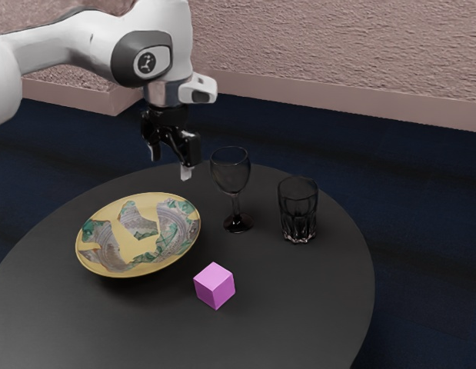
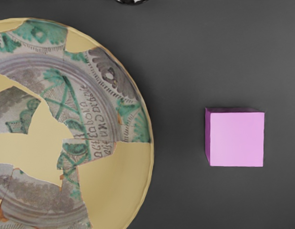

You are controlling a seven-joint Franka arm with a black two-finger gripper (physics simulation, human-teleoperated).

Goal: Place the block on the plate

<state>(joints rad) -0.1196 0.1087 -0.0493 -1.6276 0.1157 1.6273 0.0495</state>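
Pink block (image 1: 214, 285), 1 plain cube

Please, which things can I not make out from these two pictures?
Plate, one side: cut off, wrist view's left edge.
Dark shiny object: mostly cut off, wrist view's top edge.
Arm, rear part: cut off, exterior view's left edge.
Block, underside: hidden by its own body, both views.

The plate (image 1: 138, 234) is resting on the worktop (image 1: 307, 323), toward the exterior view's left. The block (image 1: 214, 286) is sitting on the worktop near the plate, not touching it, on the plate's near side toward the exterior view's right. The goblet (image 1: 231, 173) is standing behind the block, between plate and tumbler (image 1: 297, 209). The tumbler is standing just beyond the goblet, toward the exterior view's right.
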